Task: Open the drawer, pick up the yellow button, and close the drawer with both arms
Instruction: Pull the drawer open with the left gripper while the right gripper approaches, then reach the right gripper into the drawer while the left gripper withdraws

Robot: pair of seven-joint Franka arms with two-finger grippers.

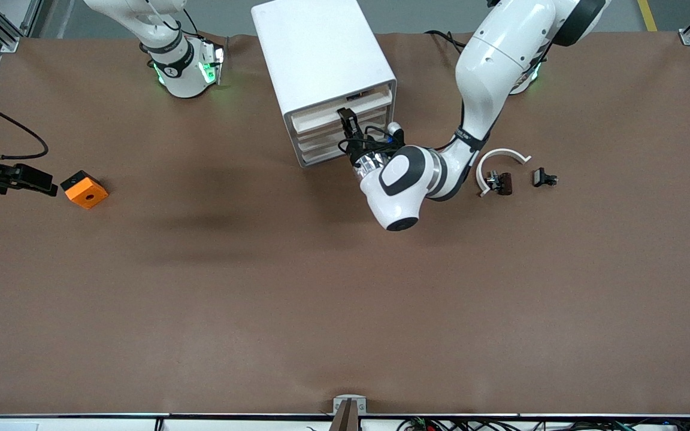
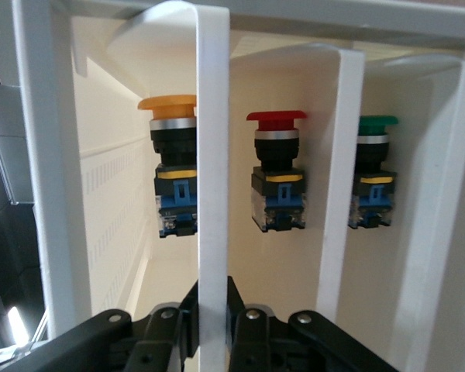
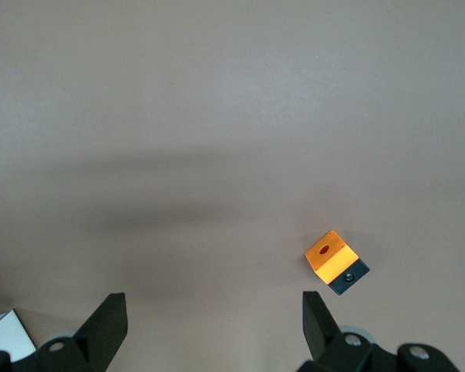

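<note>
My left gripper [image 1: 345, 118] clamps the top drawer [image 1: 345, 103] front, centre of the front frame.
In the left wrist frame its fingers [image 2: 187, 318] are clenched on the drawer's cream strip [image 2: 214, 194]; the orange button [image 2: 173, 167] stands in the drawer, a red button [image 2: 277, 170] and a green one [image 2: 374, 170] each in a separate drawer. My right gripper [image 3: 215, 322] waits released over the brown surface [image 1: 321, 299], near the orange block [image 1: 84, 189] at the front frame's left edge.

Orange block [image 1: 84, 189], white strip [image 1: 501, 157]
</note>
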